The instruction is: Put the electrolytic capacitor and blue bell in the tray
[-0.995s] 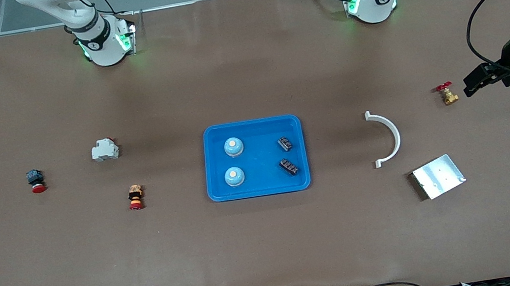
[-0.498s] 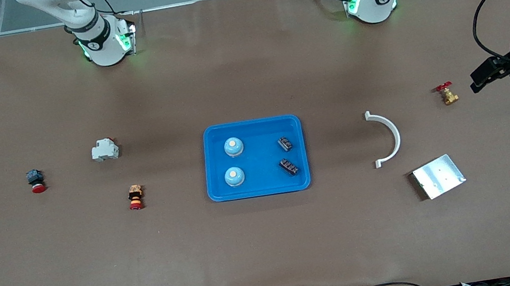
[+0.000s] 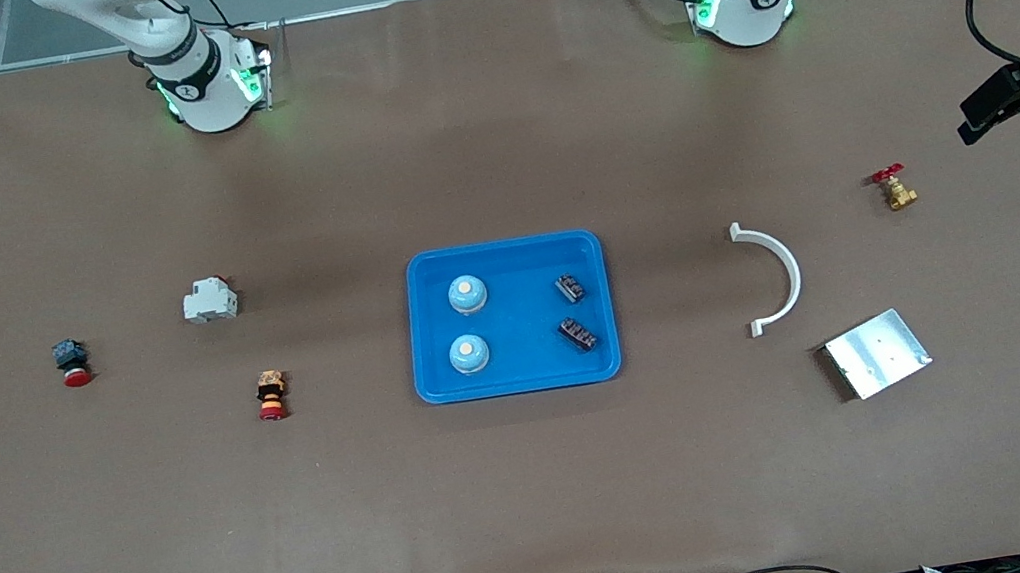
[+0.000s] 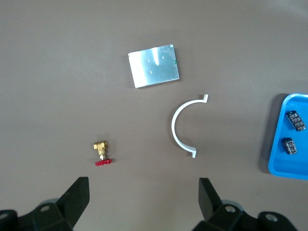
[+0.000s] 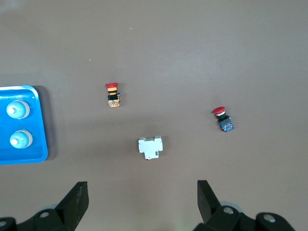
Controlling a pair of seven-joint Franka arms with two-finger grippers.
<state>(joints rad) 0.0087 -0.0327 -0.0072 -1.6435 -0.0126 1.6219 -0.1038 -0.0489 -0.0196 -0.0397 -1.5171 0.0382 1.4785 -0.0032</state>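
Now the left gripper (image 4: 143, 192) is pulling up over the counter at the left arm's end, fingers (image 4: 77, 197) spread wide and empty. Likely the placing is finished: in the shallow bright-blue plastic tray (image 3: 521, 381) are lying two round blue bells (image 3: 469, 354) and two small dark capacitors (image 3: 577, 333). Meanwhile the right gripper (image 5: 143, 192) is waiting, fingers (image 5: 77, 197) spread and holding nothing, over the counter near the white block (image 5: 150, 147).

We see a brown surface (image 3: 543, 504) with a blue tray (image 3: 522, 381) at its middle. Toward the right arm's end lie a white breaker (image 3: 210, 301) and two red-capped push buttons (image 3: 71, 362) (image 3: 270, 395). Toward the left arm's end lie a white curved bracket (image 3: 779, 272), a silver plate (image 3: 877, 354) and a brass valve (image 3: 896, 188).
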